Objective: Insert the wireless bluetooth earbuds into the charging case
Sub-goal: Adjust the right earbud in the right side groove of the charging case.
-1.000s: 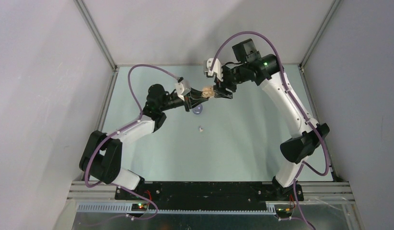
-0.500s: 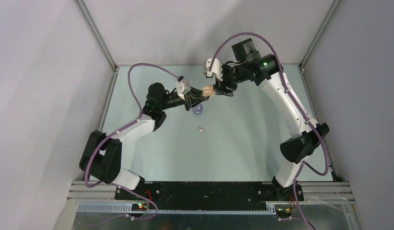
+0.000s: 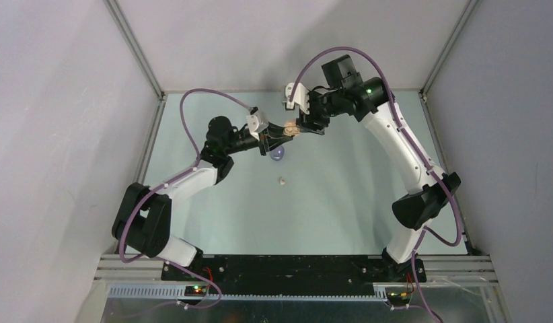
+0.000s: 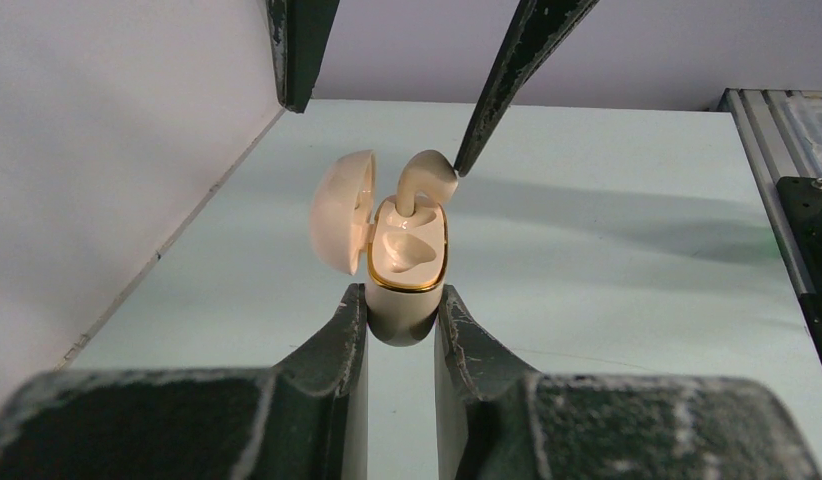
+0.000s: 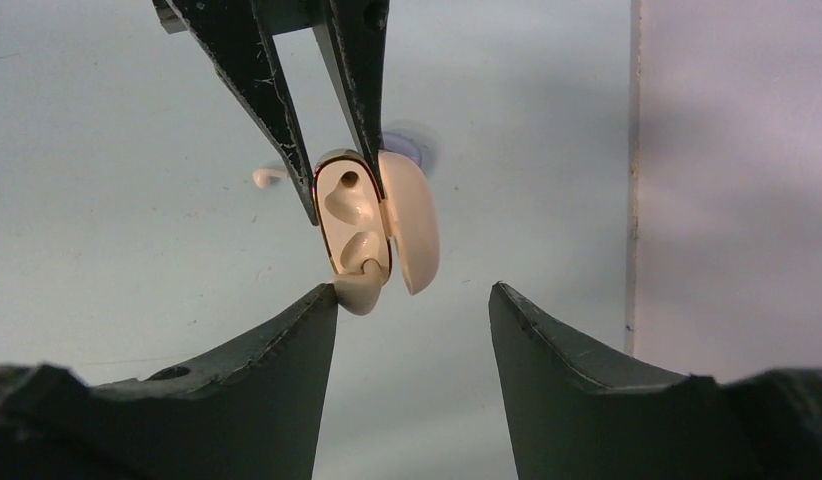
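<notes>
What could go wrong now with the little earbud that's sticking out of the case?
1. The cream earbud stands only half in the case, tilted, with just one finger of the open right tool against it; a crooked push might flip it out.
2. The left tool holds the case up off the table, so a flipped earbud would probably fall down there.
3. A hard push might also twist the case in that grip.

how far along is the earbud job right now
Done: cream case is open, clamped in the left gripper. In hand: one earbud stands stem-down in a slot, not seated, the open right gripper touching it. Left: second earbud lies on the table.
</notes>
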`<action>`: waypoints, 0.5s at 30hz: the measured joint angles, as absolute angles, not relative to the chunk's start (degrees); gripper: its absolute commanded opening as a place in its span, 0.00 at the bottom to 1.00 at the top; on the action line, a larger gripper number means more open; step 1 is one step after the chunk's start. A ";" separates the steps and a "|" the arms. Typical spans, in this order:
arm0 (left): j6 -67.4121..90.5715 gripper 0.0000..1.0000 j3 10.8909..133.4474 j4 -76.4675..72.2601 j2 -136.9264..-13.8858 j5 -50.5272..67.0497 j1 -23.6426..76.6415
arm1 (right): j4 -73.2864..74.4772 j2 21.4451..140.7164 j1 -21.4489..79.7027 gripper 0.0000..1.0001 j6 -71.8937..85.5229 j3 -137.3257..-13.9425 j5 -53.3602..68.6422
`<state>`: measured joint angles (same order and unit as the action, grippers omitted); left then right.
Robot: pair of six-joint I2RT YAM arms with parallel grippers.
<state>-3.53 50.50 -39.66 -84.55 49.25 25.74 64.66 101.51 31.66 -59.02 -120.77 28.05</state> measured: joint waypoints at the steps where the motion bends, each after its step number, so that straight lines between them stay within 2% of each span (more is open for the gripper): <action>1: -3.53 0.00 50.50 -39.68 -84.64 49.25 25.74 | 64.53 101.54 31.68 0.61 -58.83 -120.77 27.94; 7: -3.53 0.00 50.50 -39.42 -84.88 49.32 25.74 | 65.12 101.56 31.70 0.67 -62.13 -120.77 28.47; 15: -3.53 0.00 50.50 -39.33 -85.19 49.54 25.76 | 68.99 101.47 32.45 0.67 -72.95 -119.28 27.83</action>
